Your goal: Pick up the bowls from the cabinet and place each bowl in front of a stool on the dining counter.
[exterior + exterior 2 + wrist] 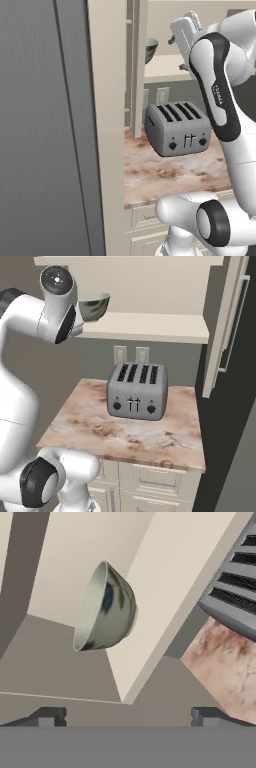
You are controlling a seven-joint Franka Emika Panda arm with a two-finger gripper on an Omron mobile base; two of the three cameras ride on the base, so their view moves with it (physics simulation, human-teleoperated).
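I'm seeing the bowl (105, 608) sitting on the cabinet shelf (165, 587), ahead of my gripper (125, 716). Its jaws are standing wide open, gripping nothing.

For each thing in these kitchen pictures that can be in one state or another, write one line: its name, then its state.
Bowl: upright on the cabinet shelf, not held.
Claw: open, short of the bowl, holding nothing.
Toaster: upright on the marbled worktop, slots empty.
Drawers below the worktop: shut.
Cabinet door: swung open.
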